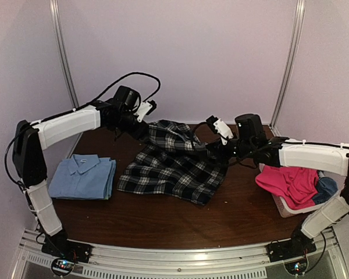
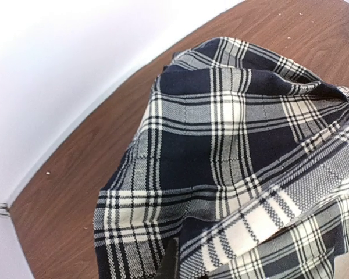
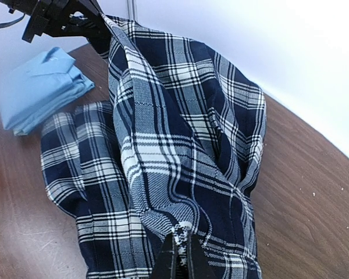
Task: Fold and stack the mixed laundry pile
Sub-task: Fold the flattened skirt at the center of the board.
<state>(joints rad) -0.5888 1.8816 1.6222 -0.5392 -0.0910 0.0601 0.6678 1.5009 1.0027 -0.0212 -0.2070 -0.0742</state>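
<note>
Left pincer and right pincer seemingly clench plaid shirt; overhead alone shows trousers.

This is a robotics test cell in a lab. Plain pale walls close it in on three sides like booth panels, joined at the corners by slim metal uprights. The dark wood-grain surface ends at its near edge in an aluminium rail. The left arm and the right arm are bolted there, and a black cable loops loose above the left one. The domestic things are laundry props: a plaid shirt, a folded light blue shirt, and a white basket holding pink trousers and a blue cloth.
</note>
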